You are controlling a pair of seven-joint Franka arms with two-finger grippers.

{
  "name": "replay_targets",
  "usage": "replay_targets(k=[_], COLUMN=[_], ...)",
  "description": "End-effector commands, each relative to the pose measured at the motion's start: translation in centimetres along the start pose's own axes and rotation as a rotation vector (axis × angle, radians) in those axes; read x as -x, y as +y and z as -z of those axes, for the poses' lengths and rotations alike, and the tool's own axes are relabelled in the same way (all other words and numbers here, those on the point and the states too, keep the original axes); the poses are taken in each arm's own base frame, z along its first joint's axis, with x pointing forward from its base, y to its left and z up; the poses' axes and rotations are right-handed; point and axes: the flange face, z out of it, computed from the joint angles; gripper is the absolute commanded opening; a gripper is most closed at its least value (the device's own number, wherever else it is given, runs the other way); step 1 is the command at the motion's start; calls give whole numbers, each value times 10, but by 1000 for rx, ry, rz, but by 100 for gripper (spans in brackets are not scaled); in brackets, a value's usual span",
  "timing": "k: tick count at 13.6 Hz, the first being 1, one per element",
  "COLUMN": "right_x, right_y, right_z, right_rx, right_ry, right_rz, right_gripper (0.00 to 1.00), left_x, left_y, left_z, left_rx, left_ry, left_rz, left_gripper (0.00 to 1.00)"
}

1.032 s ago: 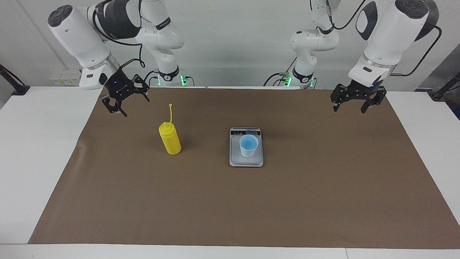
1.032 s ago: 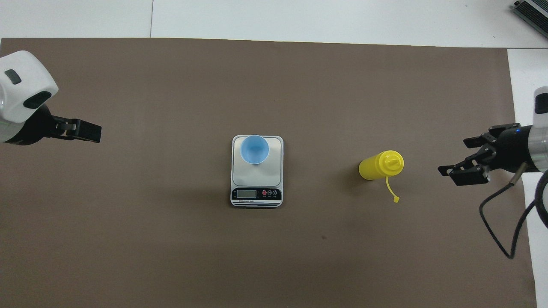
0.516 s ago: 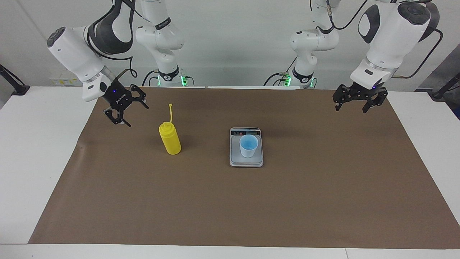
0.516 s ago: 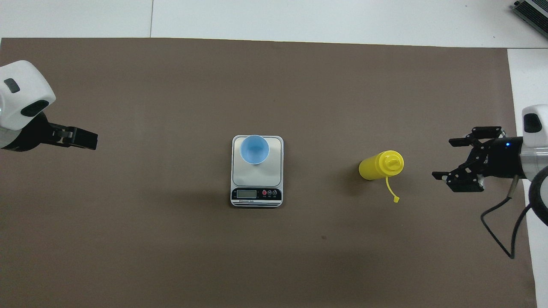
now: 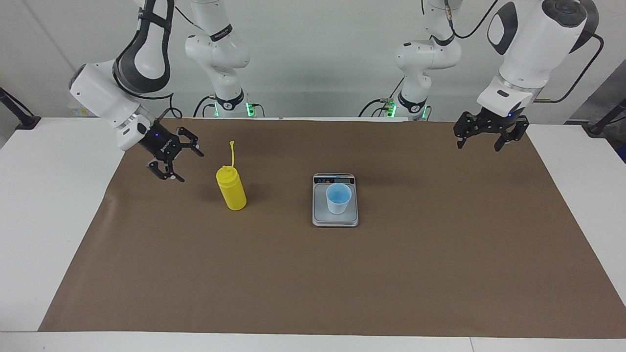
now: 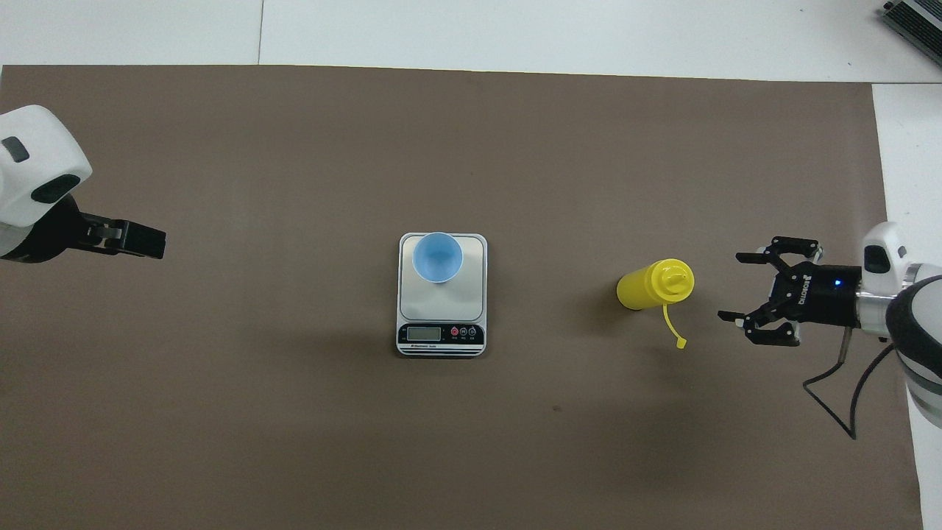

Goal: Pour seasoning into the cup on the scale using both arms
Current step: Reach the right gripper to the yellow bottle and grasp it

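My right fingers [image 5: 178, 163] hang spread wide and holding nothing, low over the brown mat [image 5: 313, 274] near the edge of the tabletop [image 5: 49, 205] at my right arm's end. They are turned sideways, toward the seasoning [image 5: 231, 188], near it but apart from it. In the overhead view these fingers [image 6: 736, 285] sit level with the bottle [image 6: 655, 284].

The seasoning bottle stands upright on the mat, between my right fingers and the scale [image 5: 335, 219]. Its cap strap [image 5: 231, 154] trails away from the top, toward my own edge of the tabletop.

The scale lies flat about midway along the mat, its dark display strip on the edge nearest me. The cup [image 5: 338, 198] stands upright on the weighing plate, on the part of the plate away from the display [image 6: 424, 333].

My left fingers [image 5: 478, 143] wait, spread wide and holding nothing, raised over the mat near the middle of its edge at my left arm's end, well apart from the scale and cup. From overhead only their edge [image 6: 140, 241] shows.
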Motion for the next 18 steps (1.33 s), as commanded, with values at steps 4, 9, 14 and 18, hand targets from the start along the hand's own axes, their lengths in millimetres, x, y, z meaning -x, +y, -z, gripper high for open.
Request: replay_targets(k=[4,9,14,18], right_x=[23,-1,-4,-14], right_y=[-26,-49,-45,-47], right_z=[-36,-76,-76,-87], right_rx=[27,29,67,108], right_ry=[30,-15,-13,-2], right_rz=[22,26,1,-19], right_gripper=[100,100,100,100], left_x=[12,15,13,14], left_y=[-2,-3,-5,-5], left_z=[1,2,2,-1], left_rx=[8,25,21,19], left_ry=[-10,-31,-12,-12], left_rz=[-7,-7,-3,0], left_gripper=[100,100,100,100])
